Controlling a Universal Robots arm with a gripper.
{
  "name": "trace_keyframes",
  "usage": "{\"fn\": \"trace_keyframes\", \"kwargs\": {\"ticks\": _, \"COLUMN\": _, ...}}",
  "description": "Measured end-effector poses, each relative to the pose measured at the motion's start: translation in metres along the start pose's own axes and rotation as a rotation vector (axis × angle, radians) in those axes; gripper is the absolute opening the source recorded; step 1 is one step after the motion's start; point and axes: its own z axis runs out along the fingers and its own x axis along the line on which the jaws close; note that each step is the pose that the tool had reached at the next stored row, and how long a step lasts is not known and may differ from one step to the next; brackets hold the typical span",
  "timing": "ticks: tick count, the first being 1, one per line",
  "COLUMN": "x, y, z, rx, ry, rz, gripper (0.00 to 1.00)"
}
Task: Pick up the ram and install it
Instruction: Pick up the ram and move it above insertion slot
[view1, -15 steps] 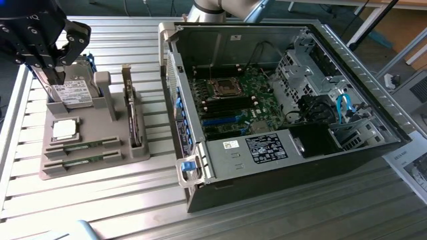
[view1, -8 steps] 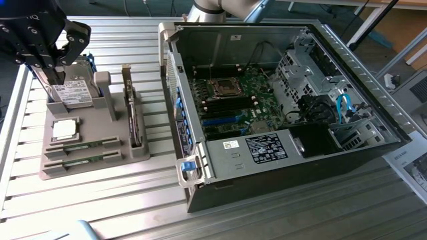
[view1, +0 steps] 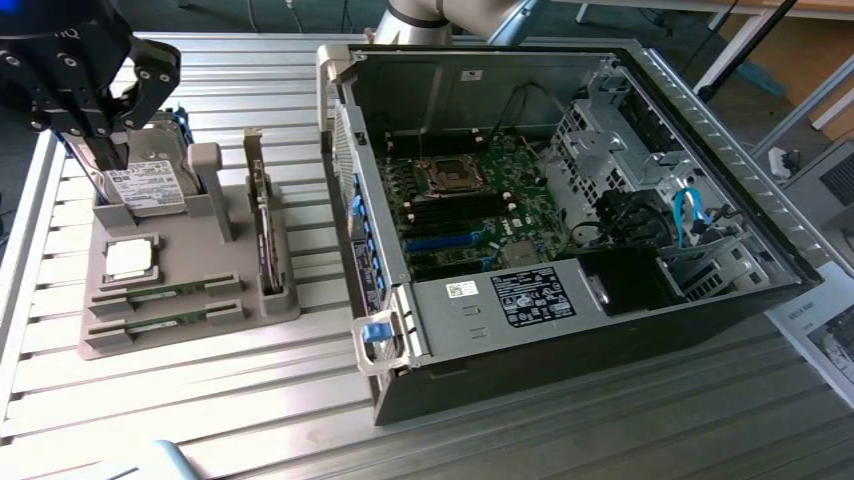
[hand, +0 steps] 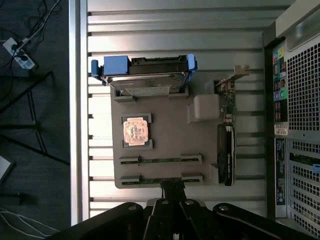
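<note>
The pincer (view1: 104, 150) hovers pressed together and empty above the gray holder (view1: 187, 262) on the worktop (view1: 200, 400). The ram (view1: 167, 293) lies in a holder slot, not yet picked up. Both pickup and installing in the computer case (view1: 561, 180) remain.

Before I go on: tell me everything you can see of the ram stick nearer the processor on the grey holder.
The ram stick is a long, narrow, thin green circuit board. From above it shows as a slim strip, so it appears to stand on its long edge. It sits in a slot of the grey holder, with each end seated in a raised grey block. It lies between the processor and a second stick, parallel to that stick and apart from both. Only the holder touches it.
</note>
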Motion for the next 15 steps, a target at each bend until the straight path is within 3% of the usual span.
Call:
{"fn": "trace_keyframes", "kwargs": {"ticks": 9, "x": 0.0, "y": -0.0001, "z": 0.0, "rx": 0.0023, "ry": 0.0043, "rz": -0.101, "gripper": 0.1}}
{"fn": "trace_keyframes", "kwargs": {"ticks": 15, "x": 0.0, "y": -0.0002, "z": 0.0, "rx": 0.0046, "ry": 0.0088, "rz": -0.207, "gripper": 0.1}}
